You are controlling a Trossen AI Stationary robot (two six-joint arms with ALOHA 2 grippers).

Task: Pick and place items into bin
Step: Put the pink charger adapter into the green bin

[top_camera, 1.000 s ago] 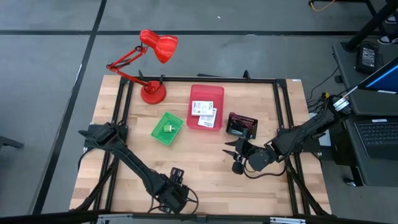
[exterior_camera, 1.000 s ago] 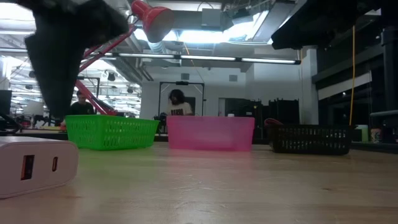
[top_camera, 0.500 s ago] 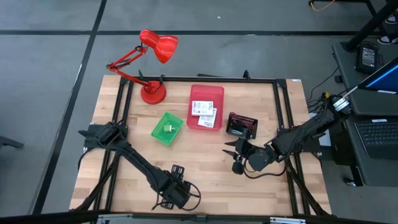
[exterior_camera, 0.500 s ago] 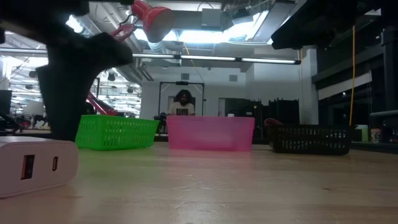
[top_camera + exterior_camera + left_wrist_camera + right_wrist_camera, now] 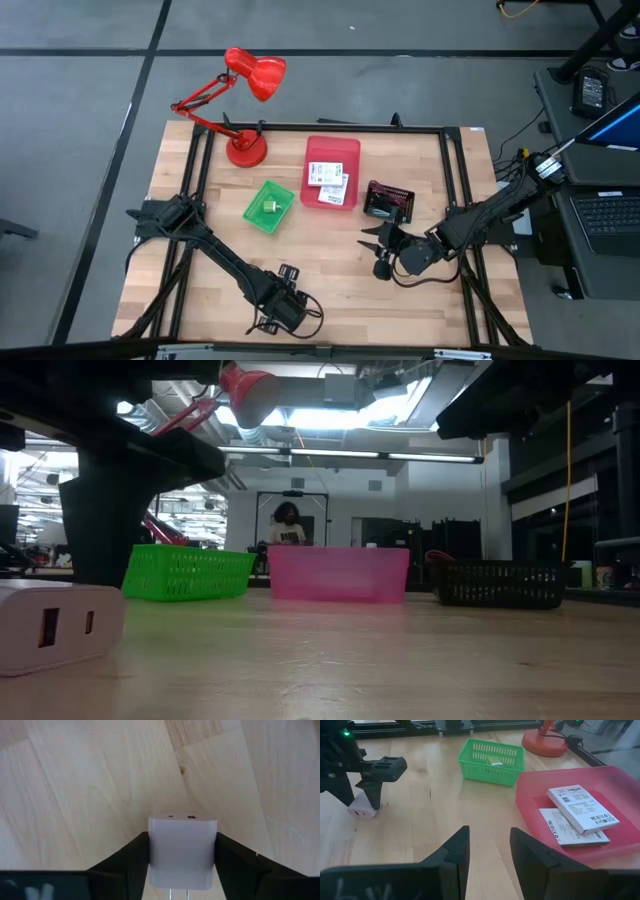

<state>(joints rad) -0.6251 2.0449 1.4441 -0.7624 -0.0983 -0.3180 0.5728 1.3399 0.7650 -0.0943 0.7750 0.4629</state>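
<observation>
Light: bright, from ceiling lamps point(image 5: 330, 415) behind my table point(image 5: 400, 660).
Glare: the lamps wash out white.
Blur: my near arm point(image 5: 110, 470) looks dark and soft.

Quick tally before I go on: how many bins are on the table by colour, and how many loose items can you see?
Green bin: 1
Pink bin: 1
Black bin: 1
White packets in the pink bin: 2
Green-white piece in the green bin: 1
White charger between the left gripper's jaws: 1
Total: 3 bins, 4 items; the black bin's contents cannot be made out.
</observation>
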